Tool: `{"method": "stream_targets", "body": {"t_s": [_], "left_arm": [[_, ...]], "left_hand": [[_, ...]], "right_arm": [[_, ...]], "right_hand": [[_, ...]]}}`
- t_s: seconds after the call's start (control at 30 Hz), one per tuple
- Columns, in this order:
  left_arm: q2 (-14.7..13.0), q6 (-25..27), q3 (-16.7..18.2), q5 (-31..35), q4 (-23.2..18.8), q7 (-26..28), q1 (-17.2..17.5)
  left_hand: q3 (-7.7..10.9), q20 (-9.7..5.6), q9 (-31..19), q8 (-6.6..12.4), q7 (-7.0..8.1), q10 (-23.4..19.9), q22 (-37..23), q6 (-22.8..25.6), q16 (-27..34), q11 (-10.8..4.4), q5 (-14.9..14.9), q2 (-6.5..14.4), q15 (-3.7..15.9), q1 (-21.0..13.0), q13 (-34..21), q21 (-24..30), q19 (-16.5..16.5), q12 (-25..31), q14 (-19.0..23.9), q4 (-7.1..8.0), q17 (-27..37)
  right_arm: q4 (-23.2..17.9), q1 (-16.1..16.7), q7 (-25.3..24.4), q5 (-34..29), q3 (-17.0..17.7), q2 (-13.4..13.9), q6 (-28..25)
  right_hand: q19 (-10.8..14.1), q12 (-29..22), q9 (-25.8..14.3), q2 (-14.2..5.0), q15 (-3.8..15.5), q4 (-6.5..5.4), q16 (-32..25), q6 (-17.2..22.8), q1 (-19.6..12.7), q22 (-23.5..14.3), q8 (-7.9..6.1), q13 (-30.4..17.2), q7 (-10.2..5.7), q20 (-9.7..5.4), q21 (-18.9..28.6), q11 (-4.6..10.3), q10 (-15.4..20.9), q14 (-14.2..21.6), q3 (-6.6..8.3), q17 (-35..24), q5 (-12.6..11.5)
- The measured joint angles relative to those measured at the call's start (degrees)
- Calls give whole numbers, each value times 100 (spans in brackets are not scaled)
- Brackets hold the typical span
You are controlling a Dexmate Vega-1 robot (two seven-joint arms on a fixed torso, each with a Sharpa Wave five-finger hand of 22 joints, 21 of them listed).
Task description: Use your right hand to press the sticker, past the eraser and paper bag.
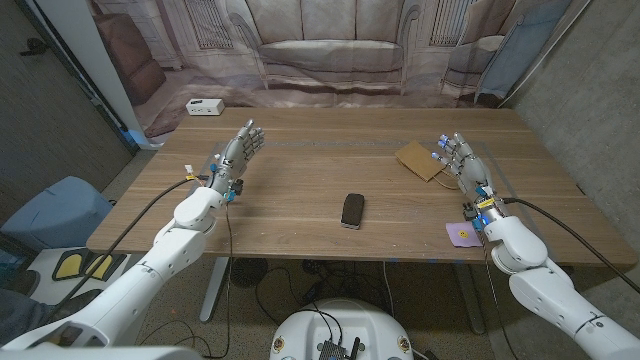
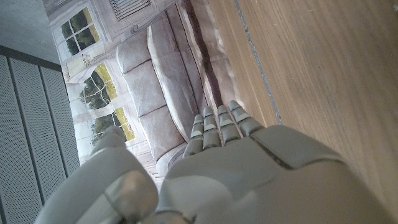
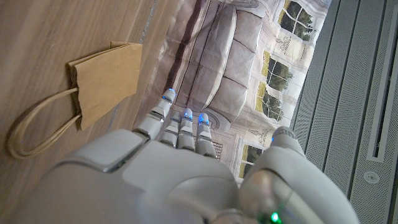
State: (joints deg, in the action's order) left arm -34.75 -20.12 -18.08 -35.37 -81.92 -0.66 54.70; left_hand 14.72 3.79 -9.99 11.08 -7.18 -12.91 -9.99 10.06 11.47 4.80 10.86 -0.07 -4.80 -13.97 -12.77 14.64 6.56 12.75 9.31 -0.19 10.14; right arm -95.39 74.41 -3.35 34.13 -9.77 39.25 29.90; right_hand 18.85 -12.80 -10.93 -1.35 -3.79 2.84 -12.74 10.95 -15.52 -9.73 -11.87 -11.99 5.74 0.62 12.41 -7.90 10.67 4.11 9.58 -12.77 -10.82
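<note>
Sticker (image 1: 461,234) lies just beside the right robot hand (image 1: 459,160), which is spread, fingers apart, holding nothing.

Small purple square sticker (image 1: 461,234) with a yellow mark at centre. Flat black eraser (image 1: 352,210). Tan-brown paper bag (image 1: 421,160) (handles the same tan). Mid-brown wood-grain table (image 1: 300,180). Pale grey right hand (image 1: 460,160), fingertips (image 3: 169,95) glowing blue. Small white box (image 1: 203,107).
</note>
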Motion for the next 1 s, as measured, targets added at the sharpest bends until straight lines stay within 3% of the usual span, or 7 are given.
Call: {"method": "stream_targets", "body": {"t_s": [1.0], "left_arm": [[-13, 264, -142, 119, -196, 103, -102]], "left_hand": [[-15, -10, 0, 0, 13, -43, 0, 29, 0, 2, 0, 0, -8, 0, 53, -56, 9, 0, 54, -14, 0]], "right_arm": [[-433, 1045, -98, 11, 753, -29, 260]], "right_hand": [[55, 0, 0, -25, 11, 48, 0, 195, 50, 1, -24, 27, 9, 50, -44, 11, 132, 112, 2, 27, 0]]}}
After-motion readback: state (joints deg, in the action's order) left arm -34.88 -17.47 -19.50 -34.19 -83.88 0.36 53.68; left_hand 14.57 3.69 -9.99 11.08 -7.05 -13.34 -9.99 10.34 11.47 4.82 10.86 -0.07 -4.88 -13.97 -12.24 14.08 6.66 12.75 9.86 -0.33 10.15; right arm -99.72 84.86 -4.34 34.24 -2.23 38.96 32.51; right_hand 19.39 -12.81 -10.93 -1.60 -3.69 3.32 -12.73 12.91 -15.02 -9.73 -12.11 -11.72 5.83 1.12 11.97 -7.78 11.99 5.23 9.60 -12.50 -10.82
